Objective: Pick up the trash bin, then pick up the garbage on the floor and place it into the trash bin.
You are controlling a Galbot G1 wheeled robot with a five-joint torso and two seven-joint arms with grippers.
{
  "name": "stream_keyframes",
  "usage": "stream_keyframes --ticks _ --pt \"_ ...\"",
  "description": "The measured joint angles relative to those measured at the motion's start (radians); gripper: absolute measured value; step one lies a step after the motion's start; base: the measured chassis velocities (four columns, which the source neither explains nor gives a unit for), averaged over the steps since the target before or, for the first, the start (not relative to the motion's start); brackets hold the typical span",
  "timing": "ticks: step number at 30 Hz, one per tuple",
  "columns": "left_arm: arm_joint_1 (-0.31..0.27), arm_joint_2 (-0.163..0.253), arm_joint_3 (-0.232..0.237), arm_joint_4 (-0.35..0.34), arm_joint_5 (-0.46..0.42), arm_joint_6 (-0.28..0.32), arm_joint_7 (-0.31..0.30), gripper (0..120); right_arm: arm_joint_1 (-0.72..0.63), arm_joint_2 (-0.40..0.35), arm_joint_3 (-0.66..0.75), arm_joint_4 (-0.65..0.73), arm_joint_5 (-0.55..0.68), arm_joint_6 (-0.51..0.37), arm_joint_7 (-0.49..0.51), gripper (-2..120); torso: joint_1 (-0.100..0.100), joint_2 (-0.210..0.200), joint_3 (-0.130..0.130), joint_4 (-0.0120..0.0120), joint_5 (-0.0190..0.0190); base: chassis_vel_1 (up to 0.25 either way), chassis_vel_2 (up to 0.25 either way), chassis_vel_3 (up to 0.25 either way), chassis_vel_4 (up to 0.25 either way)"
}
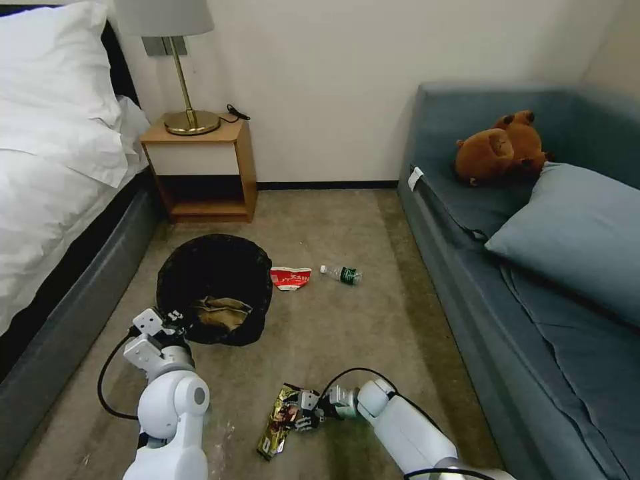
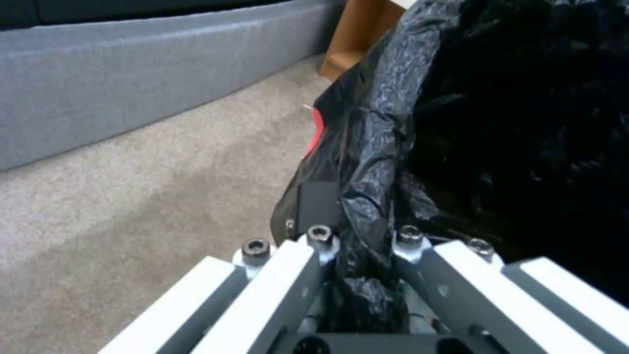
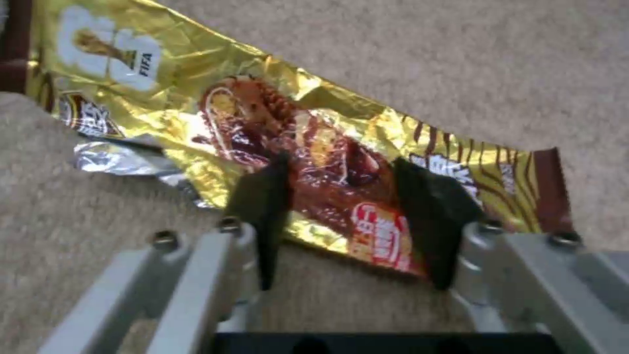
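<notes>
The left gripper [image 1: 175, 319] pinches the near rim of the trash bin [image 1: 215, 283], its fingers clamped on black liner. Near right, the right gripper [image 3: 341, 196] straddles the snack wrapper [image 3: 314, 162] on the carpet, fingers half open. That slick foil could slide out or crumple flat as they close.

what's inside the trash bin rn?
In the trash bin, held at its rim by the left gripper: a crumpled tan paper bag on the black liner. Anything beneath it is hidden.
</notes>
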Motion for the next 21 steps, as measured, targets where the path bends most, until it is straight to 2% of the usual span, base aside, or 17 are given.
stream_keyframes --ticks 1,3,4,5,9,11,21 --pt "0.0 0.0 0.0 0.0 0.0 0.0 0.0 1 0.0 0.0 0.0 0.0 0.0 0.0 0.0 41 0.0 0.0 0.0 0.0 0.0 0.0 0.0 0.0 0.0" --pt "-0.001 0.0 0.0 0.002 -0.001 -0.001 0.0 1 0.0 -0.001 0.001 0.0 0.001 0.0 0.001 31 0.0 0.0 0.0 0.0 0.0 0.0 0.0 0.0 0.0" --pt "-0.001 0.0 0.0 0.002 -0.001 -0.001 0.0 1 0.0 -0.001 0.001 0.0 0.001 0.0 0.001 31 0.0 0.0 0.0 0.0 0.0 0.0 0.0 0.0 0.0" --pt "-0.003 0.0 0.0 0.003 -0.001 -0.002 -0.001 1 -0.002 -0.003 0.003 0.0 0.001 0.0 0.001 24 0.0 0.0 0.0 0.0 -0.0001 0.0 0.0 0.0 0.0" --pt "-0.005 0.0 0.0 0.005 -0.001 -0.003 -0.001 1 -0.004 -0.003 0.003 0.0 0.002 -0.001 0.001 14 0.0 0.0 0.0 0.0 0.0 0.0 0.0 0.0 0.0" --pt "-0.007 0.0 0.001 0.006 -0.001 -0.004 -0.002 1 -0.006 -0.006 0.005 0.0 0.004 -0.001 0.004 1 0.0 0.0 0.0 0.0 -0.0002 0.0 0.0 0.0 0.0" --pt "-0.009 0.0 0.001 0.008 -0.001 -0.005 -0.003 1 -0.005 -0.005 0.005 0.005 0.013 -0.002 0.016 0 0.0 0.0 0.0 -0.0001 -0.0003 0.0 0.0 0.0 0.0"
